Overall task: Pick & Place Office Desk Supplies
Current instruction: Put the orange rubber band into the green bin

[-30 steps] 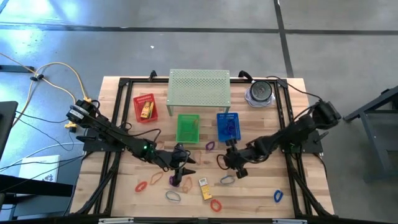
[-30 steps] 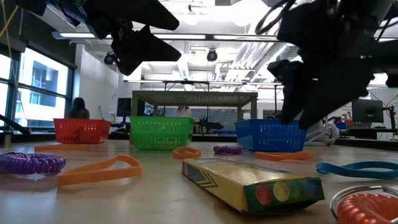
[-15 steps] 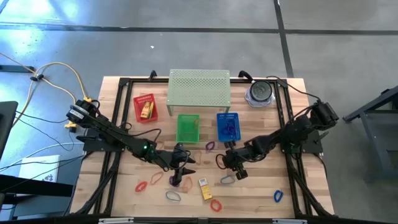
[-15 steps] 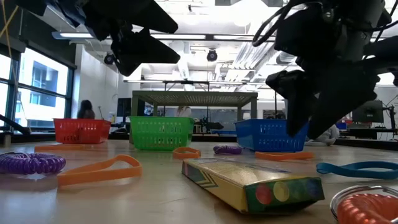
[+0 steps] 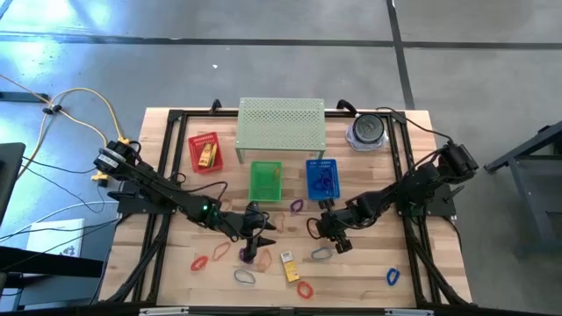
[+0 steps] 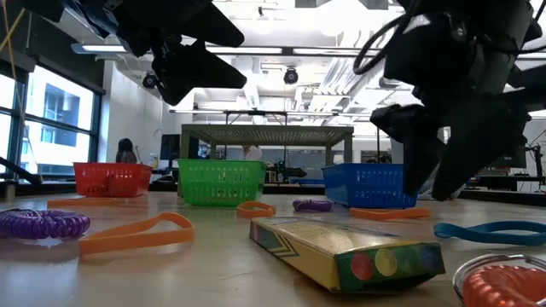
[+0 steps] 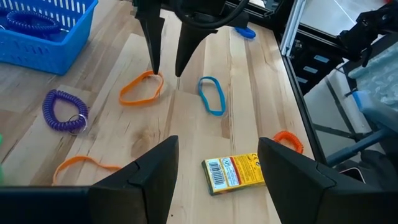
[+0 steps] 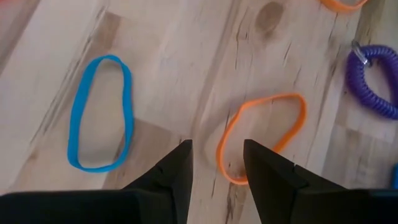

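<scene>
My right gripper (image 5: 332,235) is open and points down, low over the table. Its fingertips (image 7: 154,70) stand over one end of an orange loop (image 8: 261,134) that lies flat on the wood; I cannot tell if they touch it. A blue loop (image 8: 99,112) and a purple coil (image 8: 373,87) lie beside it. My left gripper (image 5: 257,235) is open and empty, high above the table (image 6: 196,68). A yellow packet (image 7: 235,173) lies flat below and ahead of it.
Red (image 5: 205,152), green (image 5: 265,180) and blue (image 5: 322,178) mesh baskets stand before the pale green shelf (image 5: 281,125) at the far side. More loops and coils lie along the near edge: red (image 5: 199,262), grey (image 5: 244,277), orange-red (image 5: 305,289), blue (image 5: 392,276).
My right gripper has come down a little toward the table beside the orange loop, staying open. The loops and the packet lie where they were.
</scene>
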{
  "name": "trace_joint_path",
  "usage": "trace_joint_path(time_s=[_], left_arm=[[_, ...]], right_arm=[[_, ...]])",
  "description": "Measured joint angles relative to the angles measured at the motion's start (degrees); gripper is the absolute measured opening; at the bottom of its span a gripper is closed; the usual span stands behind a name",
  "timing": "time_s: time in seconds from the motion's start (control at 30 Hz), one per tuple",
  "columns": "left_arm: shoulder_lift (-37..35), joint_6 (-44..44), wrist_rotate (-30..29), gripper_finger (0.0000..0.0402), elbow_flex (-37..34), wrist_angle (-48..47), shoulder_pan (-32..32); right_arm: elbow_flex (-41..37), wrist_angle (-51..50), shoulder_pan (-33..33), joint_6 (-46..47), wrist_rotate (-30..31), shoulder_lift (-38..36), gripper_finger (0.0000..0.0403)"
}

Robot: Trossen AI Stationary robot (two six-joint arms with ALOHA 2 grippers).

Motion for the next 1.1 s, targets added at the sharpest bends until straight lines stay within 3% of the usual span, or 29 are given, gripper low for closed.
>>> trace_joint_path(time_s=[1.1], left_arm=[[0.00,-2.16,0.00,0.0214,0.00,0.02,0.40]], right_arm=[[-0.78,5.86,0.28,-2.98,-1.54,2.75,0.0129]])
